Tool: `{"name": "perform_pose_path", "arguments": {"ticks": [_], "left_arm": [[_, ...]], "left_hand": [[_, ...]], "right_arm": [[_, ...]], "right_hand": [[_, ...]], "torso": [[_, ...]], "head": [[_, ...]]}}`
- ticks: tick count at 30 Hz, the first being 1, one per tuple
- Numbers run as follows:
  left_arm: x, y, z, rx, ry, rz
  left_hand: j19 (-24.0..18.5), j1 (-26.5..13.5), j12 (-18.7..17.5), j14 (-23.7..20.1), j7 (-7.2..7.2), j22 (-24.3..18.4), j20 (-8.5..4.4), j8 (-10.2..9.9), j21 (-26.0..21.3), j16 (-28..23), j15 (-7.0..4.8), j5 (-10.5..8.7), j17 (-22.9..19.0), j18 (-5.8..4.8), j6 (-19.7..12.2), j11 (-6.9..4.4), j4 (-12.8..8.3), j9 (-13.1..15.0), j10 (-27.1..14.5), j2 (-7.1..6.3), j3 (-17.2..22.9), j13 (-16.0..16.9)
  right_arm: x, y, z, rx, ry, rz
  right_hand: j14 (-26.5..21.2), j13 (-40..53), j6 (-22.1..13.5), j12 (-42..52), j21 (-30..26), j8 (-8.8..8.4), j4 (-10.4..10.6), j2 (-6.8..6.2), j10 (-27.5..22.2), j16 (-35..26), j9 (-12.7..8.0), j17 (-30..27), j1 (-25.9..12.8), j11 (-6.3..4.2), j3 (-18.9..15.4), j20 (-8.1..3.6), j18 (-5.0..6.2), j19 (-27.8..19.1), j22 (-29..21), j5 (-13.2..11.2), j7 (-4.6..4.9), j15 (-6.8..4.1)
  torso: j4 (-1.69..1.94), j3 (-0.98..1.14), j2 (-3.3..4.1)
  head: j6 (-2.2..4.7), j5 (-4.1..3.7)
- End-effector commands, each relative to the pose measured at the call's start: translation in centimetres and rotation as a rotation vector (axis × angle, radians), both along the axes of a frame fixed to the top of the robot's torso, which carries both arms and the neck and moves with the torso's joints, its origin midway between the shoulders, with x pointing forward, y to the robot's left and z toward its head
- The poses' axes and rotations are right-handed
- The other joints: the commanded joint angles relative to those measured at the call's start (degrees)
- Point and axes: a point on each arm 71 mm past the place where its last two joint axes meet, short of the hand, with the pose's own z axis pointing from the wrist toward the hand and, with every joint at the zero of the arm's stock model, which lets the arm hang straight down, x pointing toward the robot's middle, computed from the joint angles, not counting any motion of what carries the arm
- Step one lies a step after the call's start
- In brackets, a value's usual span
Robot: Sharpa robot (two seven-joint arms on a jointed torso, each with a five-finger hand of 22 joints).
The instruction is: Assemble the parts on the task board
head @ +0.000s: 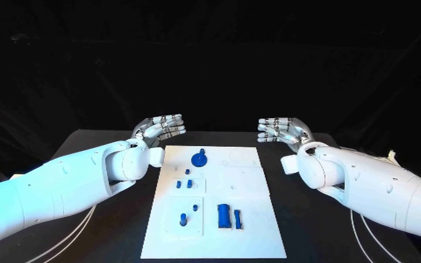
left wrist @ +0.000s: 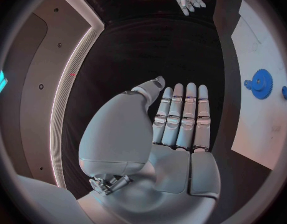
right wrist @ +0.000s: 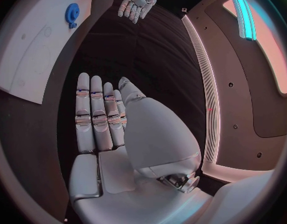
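Evidently no part is in hand: the left hand (head: 160, 126) hovers beside the far-left corner of the task board (head: 254, 238), fingers straight and holding nothing. On the board a blue gear (head: 201, 159) sits at the far end, with small blue pegs (head: 184, 184) and blue bars (head: 228, 216) nearer. The right hand (head: 282, 130), equally unladen, hangs off the far-right corner; this fits either a start or a finish.

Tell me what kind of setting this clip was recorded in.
Probably a robot test cell or lab, not a home: a black table against a dark backdrop, a white task board carrying small blue parts such as a gear, and both hands, left hand and right hand, empty.
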Motion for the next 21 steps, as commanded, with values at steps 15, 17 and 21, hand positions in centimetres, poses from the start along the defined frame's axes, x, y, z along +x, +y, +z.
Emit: {"name": "perform_pose_path", "arguments": {"ticks": [15,17,21], "left_arm": [[-2.7,-3.2,0.2,0.120,-0.063,0.052],[-3.5,-4.1,0.4,0.153,-0.089,0.069],[-4.7,-5.1,0.8,0.191,-0.124,0.090]], "left_hand": [[-28.2,-47.1,-5.5,-33.3,-6.27,-15.4,-8.37,-4.1,-8.2,-10.8,-7.06,-6.71,-8.4,-4.99,-35.8,-8.29,-2.3,-3.8,-38.5,7.84,-14.4,-3.6],[-29.9,-49.9,-5.5,-35.3,-10.51,-16.3,-8.89,-4.1,-8.2,-11.4,-7.06,-6.71,-8.4,-5.31,-37.9,-8.29,-2.3,-3.8,-40.9,7.84,-15.3,-3.6],[-32.5,-54.3,-5.5,-38.4,-10.51,-17.7,-9.65,-4.1,-8.2,-12.4,-7.06,-6.71,-8.4,-5.60,-41.2,-8.29,-2.3,-3.8,-44.4,7.84,-16.6,-3.6]], "right_arm": [[-3.5,2.7,1.3,0.068,-0.037,-0.101],[-4.4,3.3,1.6,0.079,-0.041,-0.125],[-5.6,4.0,2.0,0.090,-0.042,-0.153]], "right_hand": [[-41.2,-5.0,-34.3,-3.9,-6.8,-3.83,-5.4,-0.35,-39.2,-5.4,-7.0,-8.1,-52.2,-7.11,-4.9,-6.07,-5.25,-38.0,-8.9,-6.1,-9.99,-4.30],[-43.8,-5.0,-36.4,-3.9,-7.3,-3.83,-5.4,-0.35,-41.6,-5.4,-7.0,-8.5,-55.4,-7.11,-4.9,-10.14,-5.30,-40.4,-8.9,-10.2,-9.99,-4.30],[-47.5,-5.0,-39.5,-3.9,-11.3,-3.83,-5.4,-0.35,-45.2,-5.4,-7.0,-13.2,-60.1,-7.11,-4.9,-10.14,-5.86,-43.9,-8.9,-10.2,-9.99,-4.30]], "torso": [[3.13,2.76,-1.05],[3.13,2.76,-1.05],[3.13,2.76,-1.05]], "head": [[2.92,-2.29],[2.92,-2.29],[2.92,-2.29]]}}
